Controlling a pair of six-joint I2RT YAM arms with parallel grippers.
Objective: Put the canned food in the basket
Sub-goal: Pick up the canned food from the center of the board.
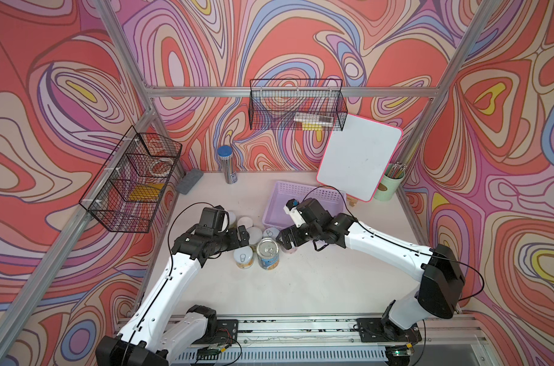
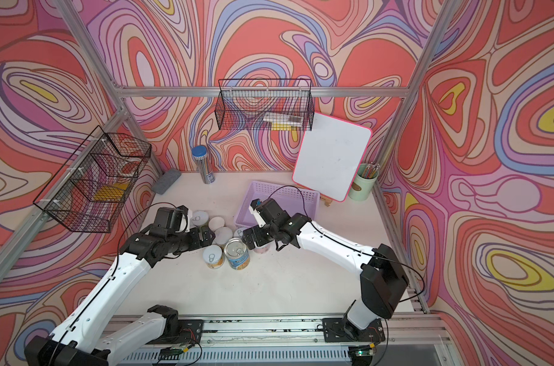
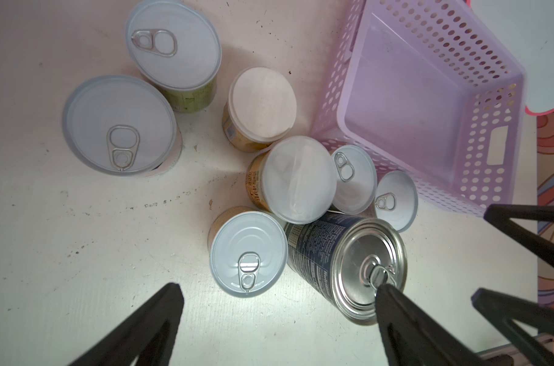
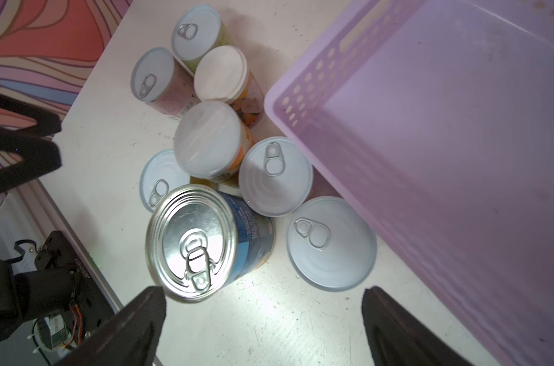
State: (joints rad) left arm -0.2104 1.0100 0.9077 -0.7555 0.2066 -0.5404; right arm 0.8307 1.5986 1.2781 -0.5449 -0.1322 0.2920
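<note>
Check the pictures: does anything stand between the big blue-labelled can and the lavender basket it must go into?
Yes. A short pull-tab can and its neighbour stand between the blue-labelled can and the near wall of the basket. A straight slide would likely be blocked. Lifting the can over them looks clear.

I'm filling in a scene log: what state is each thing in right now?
Basket: upright on the table, empty.
Small cans: seven, upright on the table, outside the basket.
Blue-label can: upright, lid sealed, outside the basket.
Left pincer: open, empty.
Right pincer: open, empty.
Whiteboard: propped up, blank.
Pencil tube: upright, cap on.
</note>
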